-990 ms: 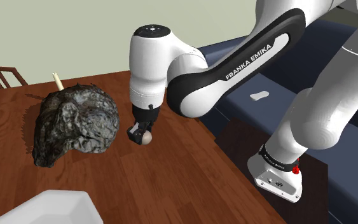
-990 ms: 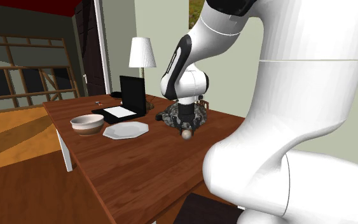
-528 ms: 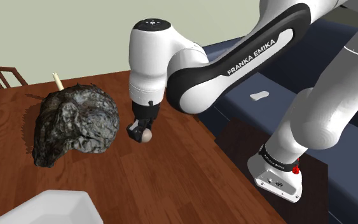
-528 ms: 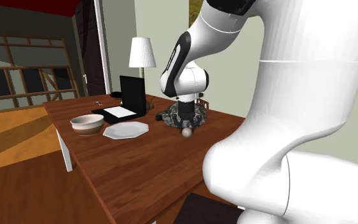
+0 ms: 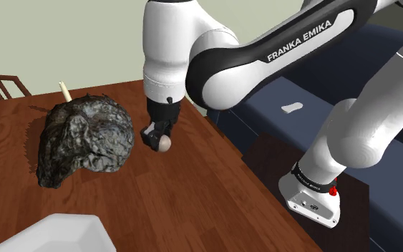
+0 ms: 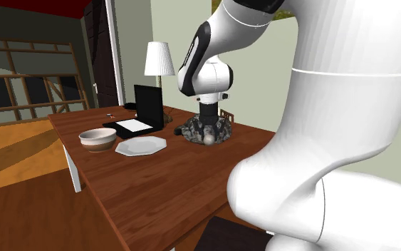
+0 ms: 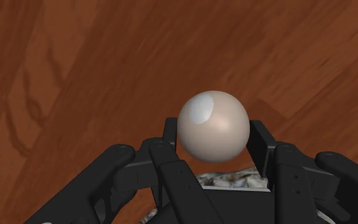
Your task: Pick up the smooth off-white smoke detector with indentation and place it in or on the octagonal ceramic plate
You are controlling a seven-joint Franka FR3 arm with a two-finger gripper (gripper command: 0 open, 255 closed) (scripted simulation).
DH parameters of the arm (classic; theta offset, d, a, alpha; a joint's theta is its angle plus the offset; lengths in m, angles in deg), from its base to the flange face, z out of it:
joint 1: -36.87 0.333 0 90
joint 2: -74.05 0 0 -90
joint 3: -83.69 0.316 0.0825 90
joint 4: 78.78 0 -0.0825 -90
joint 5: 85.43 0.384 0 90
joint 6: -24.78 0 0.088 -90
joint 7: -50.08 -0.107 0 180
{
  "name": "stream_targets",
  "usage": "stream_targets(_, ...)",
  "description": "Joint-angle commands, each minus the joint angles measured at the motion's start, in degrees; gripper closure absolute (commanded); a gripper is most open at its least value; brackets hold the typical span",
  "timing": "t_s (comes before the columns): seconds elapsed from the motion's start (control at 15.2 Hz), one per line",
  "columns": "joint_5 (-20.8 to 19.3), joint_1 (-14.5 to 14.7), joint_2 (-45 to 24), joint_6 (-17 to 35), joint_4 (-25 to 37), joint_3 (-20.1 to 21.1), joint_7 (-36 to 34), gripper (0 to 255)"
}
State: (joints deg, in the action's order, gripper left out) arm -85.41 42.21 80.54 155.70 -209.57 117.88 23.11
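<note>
1. The black pincer (image 5: 159, 138) is clamped on the smoke detector (image 5: 164, 143), a smooth, rounded, off-white body with a pale sheen on one side.
2. In the wrist view, one black finger (image 7: 170, 136) presses on each side of the smoke detector (image 7: 213, 125), and its rounded face stands out beyond their tips.
3. The landmark is a dark, crumpled, rock-like lump (image 5: 85, 136) that sits on the brown wooden bench (image 5: 192, 207).
4. The held smoke detector is just beside this lump, on the shoulder view's right of it, and over the bench.
5. In the second exterior view the smoke detector (image 6: 209, 138) shows in front of the lump (image 6: 224, 131), with the white arm coming down onto it from above.
6. The white octagonal plate (image 6: 141, 146) lies flat on the bench, well apart from the lump, toward the second exterior view's left.
7. A round bowl (image 6: 97, 139) with a brownish band stands farther from the lump than the plate does, on the same side.
8. A lamp (image 6: 159, 59) with a white shade rises beyond the lump, up and to that view's left of it.
</note>
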Motion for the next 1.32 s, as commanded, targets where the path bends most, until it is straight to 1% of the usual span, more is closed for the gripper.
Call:
stream_targets(0.0, 0.6, 0.0, 0.9, -1.7, 0.9, -0.2, 0.6, 255)
stream_targets(0.26, 1.7, 0.1, 2.4, -4.8, 2.7, -0.6, 1.5, 255)
stream_targets(0.33, 1.7, 0.1, 2.5, -4.9, 2.8, -0.6, 1.5, 255)
stream_targets(0.4, 0.7, 0.5, 1.1, -5.2, 4.2, 0.4, -0.4, 255)
stream_targets(0.66, -4.0, 2.1, -5.0, -6.7, 10.4, 4.1, -8.4, 255)
stream_targets(0.86, -8.4, 4.3, -10.4, -8.5, 15.9, 6.2, -14.5, 255)
stream_targets(1.06, -13.2, 7.5, -16.4, -11.0, 22.1, 7.4, -20.4, 255)
stream_targets(1.25, -17.7, 11.8, -22.6, -14.0, 29.1, 7.5, -25.5, 255)
